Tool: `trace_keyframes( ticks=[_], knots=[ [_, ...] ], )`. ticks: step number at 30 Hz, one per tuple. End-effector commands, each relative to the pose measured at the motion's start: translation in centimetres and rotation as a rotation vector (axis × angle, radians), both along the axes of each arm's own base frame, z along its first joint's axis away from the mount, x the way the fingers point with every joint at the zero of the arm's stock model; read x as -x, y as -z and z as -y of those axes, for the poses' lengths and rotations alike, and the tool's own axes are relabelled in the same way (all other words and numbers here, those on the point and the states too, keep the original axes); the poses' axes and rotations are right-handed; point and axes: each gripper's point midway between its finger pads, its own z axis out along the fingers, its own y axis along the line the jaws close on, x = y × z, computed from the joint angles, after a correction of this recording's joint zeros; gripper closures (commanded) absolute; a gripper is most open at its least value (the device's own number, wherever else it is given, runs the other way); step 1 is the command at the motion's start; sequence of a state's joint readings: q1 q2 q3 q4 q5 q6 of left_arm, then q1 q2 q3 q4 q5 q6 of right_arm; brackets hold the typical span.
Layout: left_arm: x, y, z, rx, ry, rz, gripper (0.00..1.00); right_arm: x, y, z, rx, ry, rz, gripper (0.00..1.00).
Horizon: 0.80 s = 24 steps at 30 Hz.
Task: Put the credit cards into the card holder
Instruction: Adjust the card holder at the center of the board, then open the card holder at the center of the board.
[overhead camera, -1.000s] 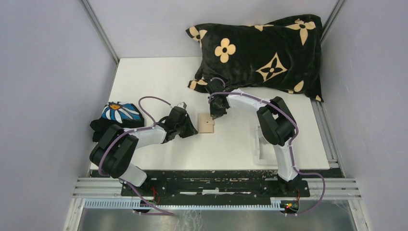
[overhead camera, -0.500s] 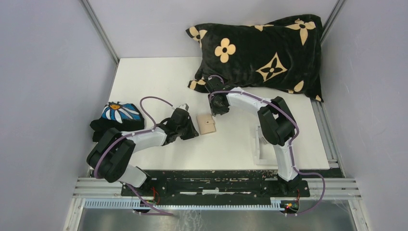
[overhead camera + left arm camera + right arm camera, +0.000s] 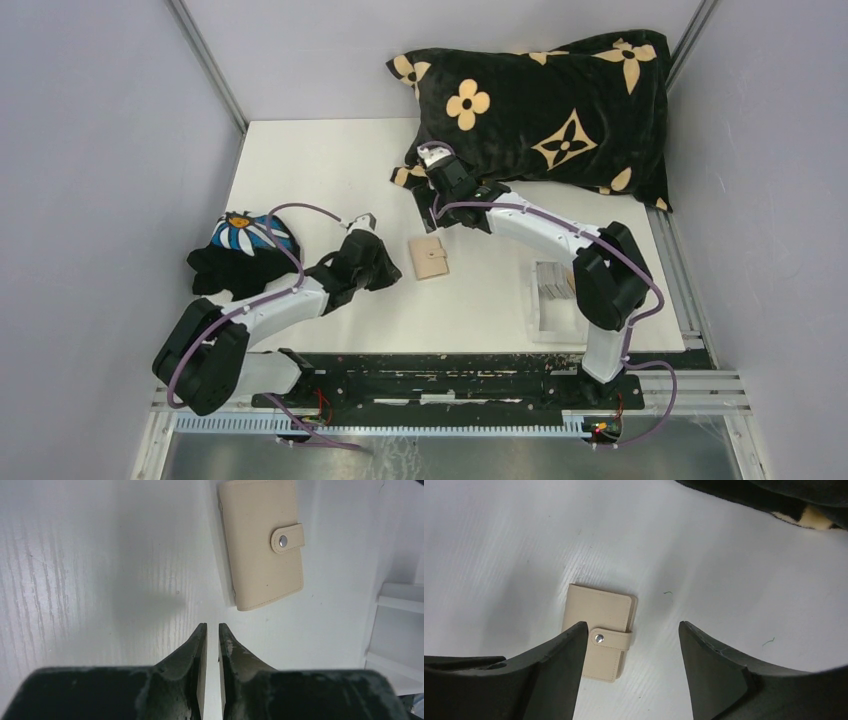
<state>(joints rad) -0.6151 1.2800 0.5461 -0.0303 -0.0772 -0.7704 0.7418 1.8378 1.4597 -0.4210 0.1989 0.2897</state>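
Observation:
The tan card holder (image 3: 429,258) lies flat on the white table, folded, with its snap tab fastened (image 3: 257,530) (image 3: 599,610). My left gripper (image 3: 388,270) (image 3: 210,626) sits just left of it, not touching; its jaws are only a narrow slit apart with nothing between them. My right gripper (image 3: 425,203) (image 3: 631,625) hovers above and behind the holder, wide open and empty. Thin greyish credit cards (image 3: 553,283) stand edge-up in the clear box at the right.
A black pillow with cream flowers (image 3: 545,105) fills the back right, close behind the right wrist. A black cloth with a daisy print (image 3: 245,240) lies at the left edge. The clear plastic box (image 3: 543,322) (image 3: 400,597) stands beside the right arm.
The right gripper has opened wide and drawn back from the holder toward the pillow. The left gripper has backed off slightly to the left and eased apart a little.

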Motion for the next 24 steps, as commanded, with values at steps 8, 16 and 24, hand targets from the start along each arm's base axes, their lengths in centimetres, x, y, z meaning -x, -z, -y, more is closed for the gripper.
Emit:
trace_keyframes(
  ticks=[8, 16, 24],
  knots=[
    [-0.2, -1.2, -0.7, 0.036, -0.035, 0.047, 0.55, 3.5, 3.0, -4.1, 0.216, -0.051, -0.025, 0.26],
    [0.3, -0.9, -0.8, 0.044, -0.025, 0.041, 0.52, 3.7, 4.7, -3.2, 0.332, 0.003, -0.036, 0.29],
    [0.3, -0.9, -0.9, 0.053, -0.032, 0.046, 0.51, 3.9, 6.2, -2.9, 0.367, 0.001, -0.063, 0.30]
  ],
)
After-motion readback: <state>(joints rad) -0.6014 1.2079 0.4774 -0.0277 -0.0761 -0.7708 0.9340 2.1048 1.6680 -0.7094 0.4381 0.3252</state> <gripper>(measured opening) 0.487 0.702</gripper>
